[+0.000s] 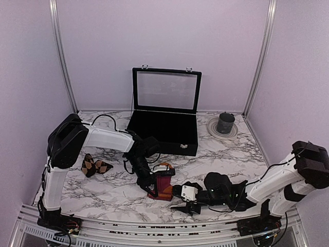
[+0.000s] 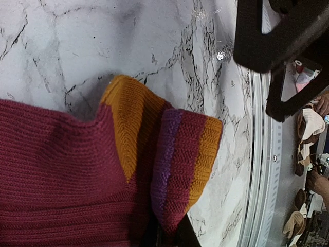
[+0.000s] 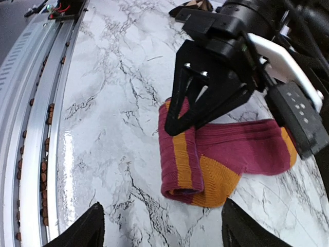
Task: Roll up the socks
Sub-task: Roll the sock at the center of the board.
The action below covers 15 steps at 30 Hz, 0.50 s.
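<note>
Magenta-red knit is filling the lower left of the left wrist's view: the magenta sock (image 2: 61, 170) is lying on the marble table (image 1: 231, 159) close to its near edge, about midway along it. One end is doubled over on itself, so orange bands and a purple stripe are showing at the fold. Standing here, I am seeing the left gripper (image 3: 175, 126) reaching down onto that fold, its black fingers drawn together and pinching the doubled cloth between them. The rest of the sock is lying flat on the marble with its orange heel patch turned up. Just beside it, on the right and even nearer the table's front edge, the right gripper (image 3: 163, 206) is hovering low with its two fingers spread wide. Only bare marble is showing between them, and they are not touching the cloth. Over by the left edge, well apart from all this, the argyle sock (image 1: 95, 165) is lying crumpled beside the left arm. Further out, a black case (image 1: 164, 131) is sitting at the middle of the back edge with its glazed lid standing upright. A plate (image 1: 212, 129) is carrying a dark cup (image 1: 225, 122) near the back right corner. A metal rail (image 1: 154, 226) is running along the near edge in front of the arms' bases.
</note>
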Each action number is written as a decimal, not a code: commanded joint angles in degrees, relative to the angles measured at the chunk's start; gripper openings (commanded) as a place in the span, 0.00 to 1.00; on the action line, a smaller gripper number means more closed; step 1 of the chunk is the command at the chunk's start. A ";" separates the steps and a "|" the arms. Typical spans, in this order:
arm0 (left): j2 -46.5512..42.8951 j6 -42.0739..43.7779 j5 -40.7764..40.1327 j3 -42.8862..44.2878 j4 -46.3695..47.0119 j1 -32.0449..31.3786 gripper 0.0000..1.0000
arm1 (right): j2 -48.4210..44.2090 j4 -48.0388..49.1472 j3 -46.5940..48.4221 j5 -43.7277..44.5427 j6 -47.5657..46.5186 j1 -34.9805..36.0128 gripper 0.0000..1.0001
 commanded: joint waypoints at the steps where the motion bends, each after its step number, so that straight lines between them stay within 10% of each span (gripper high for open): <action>1: 4.01 0.12 -4.75 0.18 -3.52 0.06 0.00 | 6.76 1.37 7.37 -2.06 -9.39 0.88 0.70; 15: 4.54 2.91 -4.86 1.53 -5.10 0.03 0.12 | 18.92 0.89 13.17 -7.87 -10.30 -4.43 0.38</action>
